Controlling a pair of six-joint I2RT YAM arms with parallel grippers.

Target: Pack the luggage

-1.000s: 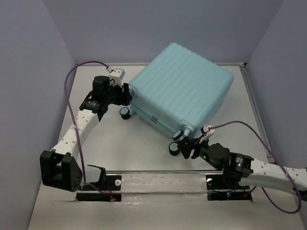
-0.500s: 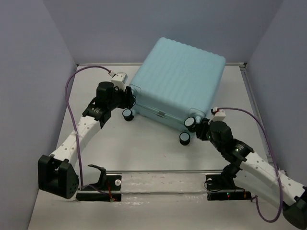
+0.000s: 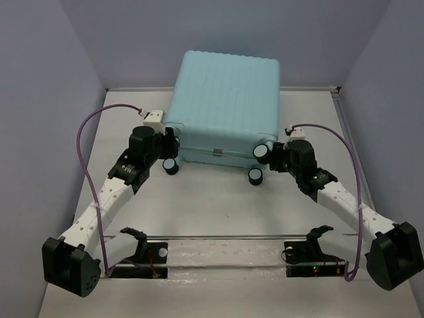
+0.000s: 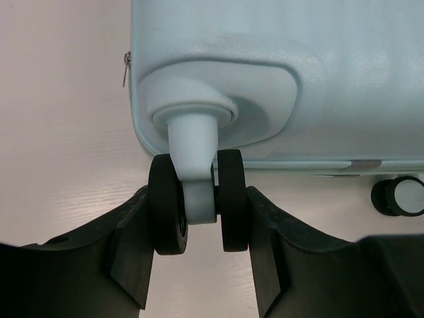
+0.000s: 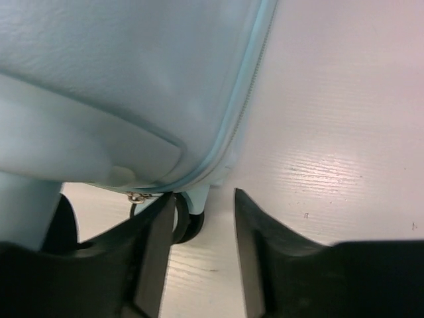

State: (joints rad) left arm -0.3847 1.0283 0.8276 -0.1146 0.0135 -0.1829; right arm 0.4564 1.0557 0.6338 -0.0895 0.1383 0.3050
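The luggage (image 3: 222, 99), a pale mint-blue ribbed suitcase, lies closed and flat at the back middle of the table, wheels toward me. My left gripper (image 3: 171, 142) is at its near left corner. In the left wrist view this gripper (image 4: 199, 202) is shut on a black double wheel (image 4: 232, 199), one finger pressing each side; a second wheel (image 4: 397, 197) shows beyond. My right gripper (image 3: 275, 158) is at the near right corner. In the right wrist view it (image 5: 204, 199) is open, its left finger (image 5: 156, 238) against a corner wheel (image 5: 189, 222) under the zipper seam.
Grey walls close in the table on the left, back and right. Purple cables (image 3: 86, 132) loop off both wrists. A metal rail (image 3: 225, 248) with both arm bases runs along the near edge. Two more wheels (image 3: 256, 175) stick out at the suitcase's near side.
The suitcase has swung from a slanted pose to square with the table and shifted left and back. The right arm swung away from me with the right corner; the left stayed at the left corner.
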